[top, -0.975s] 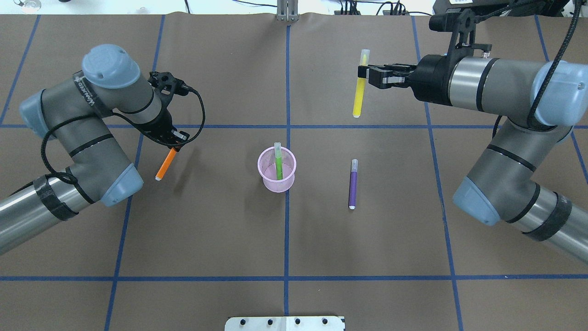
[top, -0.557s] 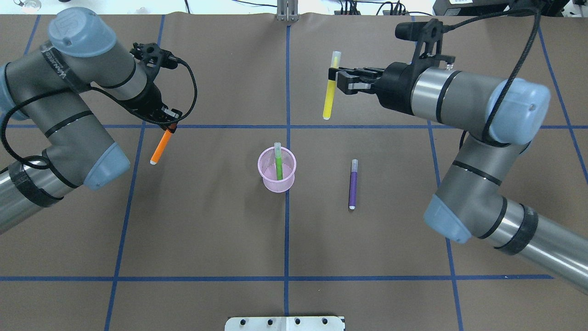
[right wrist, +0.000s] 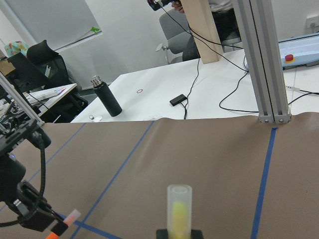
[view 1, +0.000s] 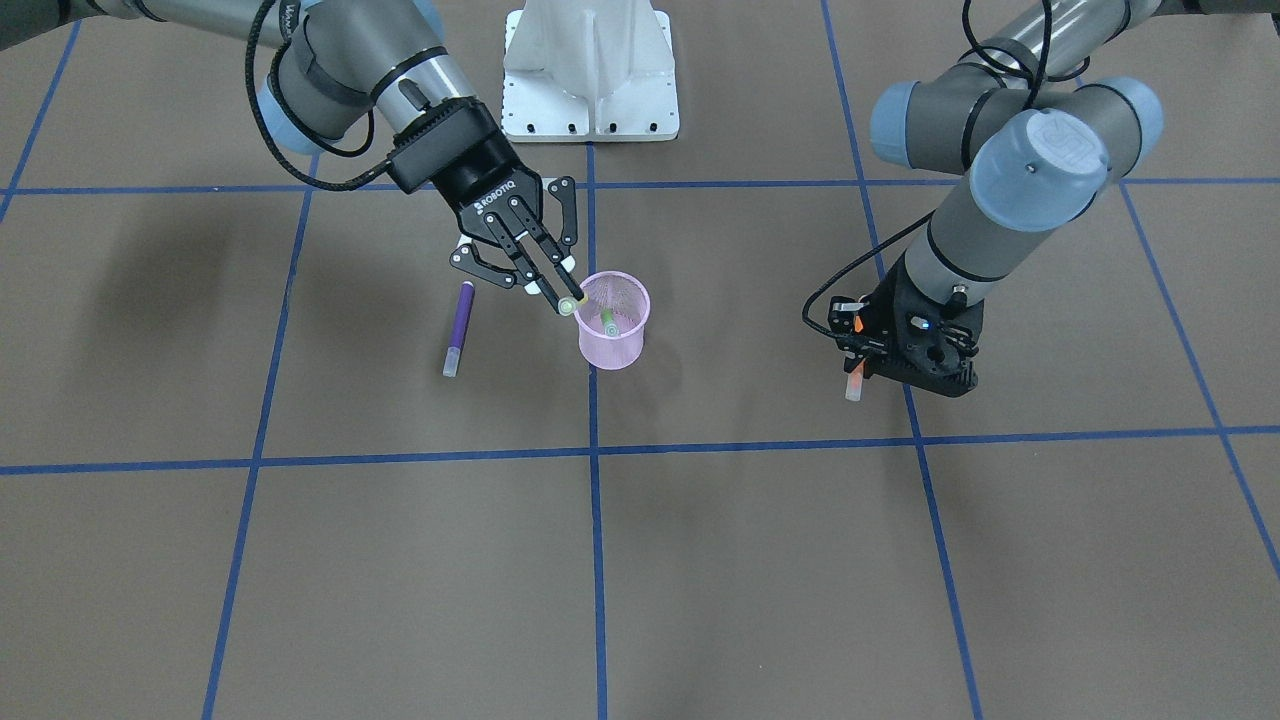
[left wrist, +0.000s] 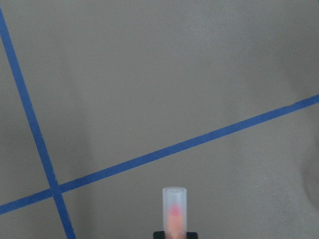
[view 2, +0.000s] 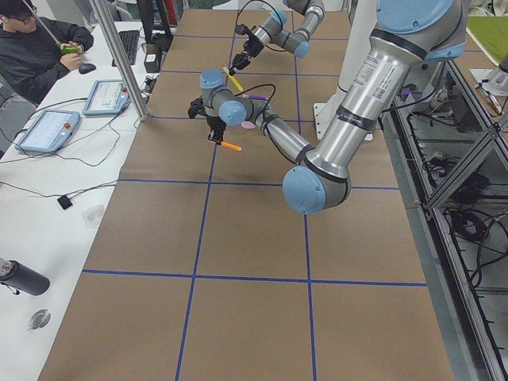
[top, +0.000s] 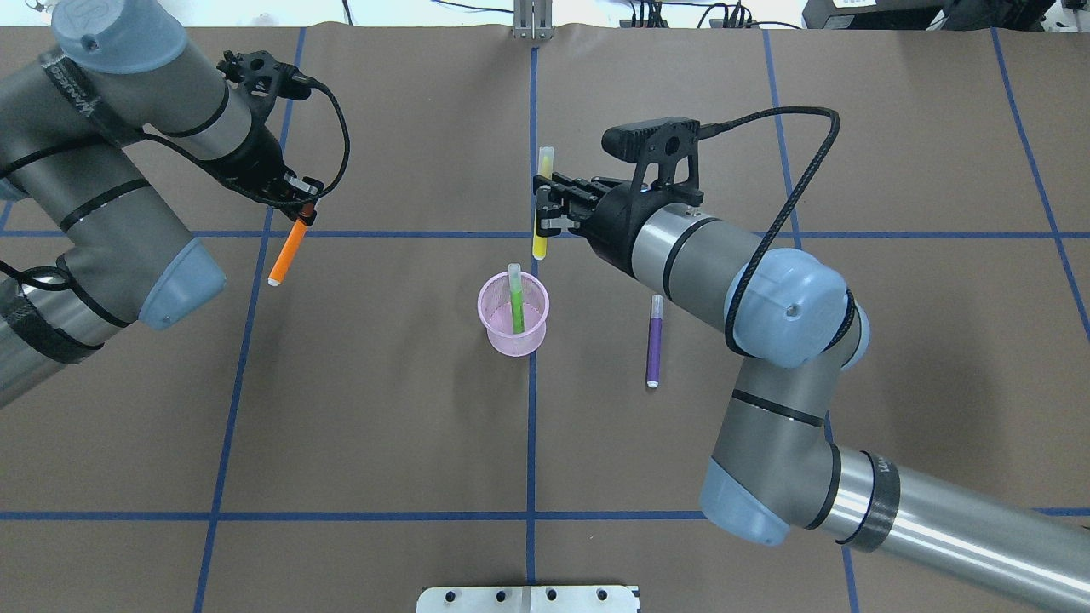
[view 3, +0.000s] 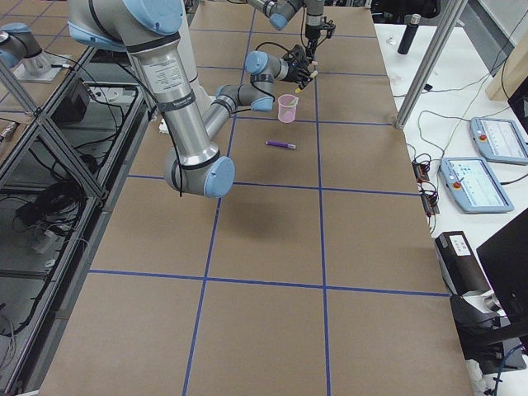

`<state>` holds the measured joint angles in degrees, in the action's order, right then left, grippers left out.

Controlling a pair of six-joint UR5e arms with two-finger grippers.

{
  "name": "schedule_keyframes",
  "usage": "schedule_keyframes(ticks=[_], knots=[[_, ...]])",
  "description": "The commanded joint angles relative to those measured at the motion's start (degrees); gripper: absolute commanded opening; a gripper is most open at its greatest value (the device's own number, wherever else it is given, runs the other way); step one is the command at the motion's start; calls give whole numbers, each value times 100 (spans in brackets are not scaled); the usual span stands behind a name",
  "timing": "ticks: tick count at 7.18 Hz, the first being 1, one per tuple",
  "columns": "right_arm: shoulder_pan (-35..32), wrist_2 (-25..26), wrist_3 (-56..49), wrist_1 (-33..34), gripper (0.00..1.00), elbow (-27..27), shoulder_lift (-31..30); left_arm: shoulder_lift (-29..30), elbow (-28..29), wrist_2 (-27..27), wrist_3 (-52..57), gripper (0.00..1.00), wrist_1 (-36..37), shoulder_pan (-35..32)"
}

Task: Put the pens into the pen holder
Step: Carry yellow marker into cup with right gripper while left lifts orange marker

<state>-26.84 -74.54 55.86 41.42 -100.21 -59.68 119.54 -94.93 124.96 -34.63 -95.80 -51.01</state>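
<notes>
In the overhead view, your right gripper (top: 546, 209) has swung the yellow pen (top: 539, 245) in from the far right. Clamped near its cap, the pen now hangs just beyond the far rim of the pen holder (top: 511, 342), so a drop looks close. The green pen (top: 516, 305) already stands inside, and the purple pen (top: 654, 340) lies flat to the right. Your left gripper (top: 303, 209), pinching the orange pen (top: 285, 254), has risen higher. From the front, the pink mesh pen holder stands upright. Each wrist view shows a pale translucent cap.
</notes>
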Motion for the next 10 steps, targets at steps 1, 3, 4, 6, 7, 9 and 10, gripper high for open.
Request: schedule_keyframes(ticks=[1,3,4,6,7,9,10], knots=[[406,378,-83,59,0,490,341,-1,10,20,0,0,0,-23],[714,695,-92,50,0,573,299,-1,18,28,0,0,0,-49],[802,782,-84,59,0,625,290,-1,18,28,0,0,9,-84],[873,1080,-66,24,99,678,299,25,10,28,0,0,9,-93],[873,1082,-14,67,100,574,343,95,-16,28,-17,0,-35,-110],[769,793,161,1411,100,-221,334,113,-340,-24,-79,0,-132,-145],[568,452,423,2213,100,-549,334,183,-481,-33,-114,0,-140,-163]])
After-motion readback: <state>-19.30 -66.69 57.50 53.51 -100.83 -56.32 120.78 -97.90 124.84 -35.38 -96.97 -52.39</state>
